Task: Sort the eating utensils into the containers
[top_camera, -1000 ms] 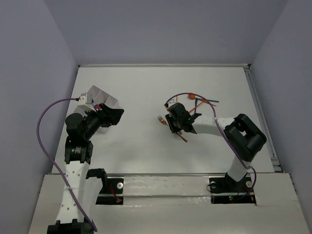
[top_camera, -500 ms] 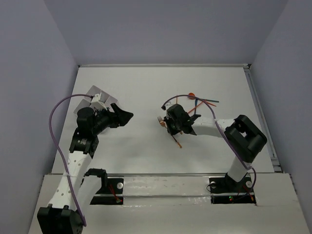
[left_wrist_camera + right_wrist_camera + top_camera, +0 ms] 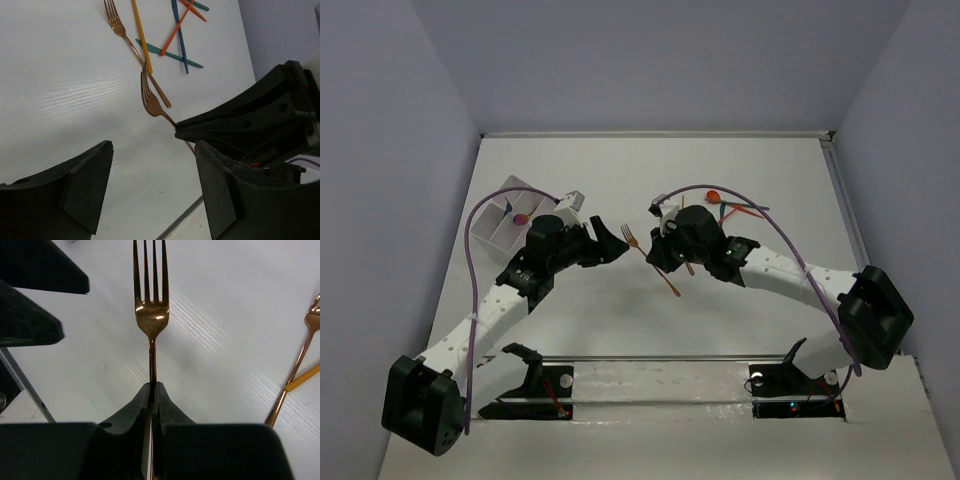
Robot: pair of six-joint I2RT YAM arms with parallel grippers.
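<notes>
My right gripper [image 3: 656,258] is shut on the handle of a copper fork [image 3: 630,238] and holds it above the table, tines pointing left. In the right wrist view the jaws [image 3: 154,386] pinch the fork [image 3: 151,315] by its handle, below the neck. My left gripper [image 3: 618,250] is open and empty, its fingertips just short of the fork's tines; in its wrist view the fork [image 3: 152,102] sits ahead of the open gripper [image 3: 155,190]. The white divided tray [image 3: 505,190] stands at the far left, behind the left arm.
A second copper fork [image 3: 120,27] lies on the table beside a yellow-orange stick [image 3: 141,35], with teal, blue and orange sticks [image 3: 179,35] crossed behind. The same pile [image 3: 730,208] lies beyond the right arm. A small red item lies in the tray.
The left arm has swung from the tray to the table's middle with its gripper open. The right gripper has carried the copper fork leftward toward it.
</notes>
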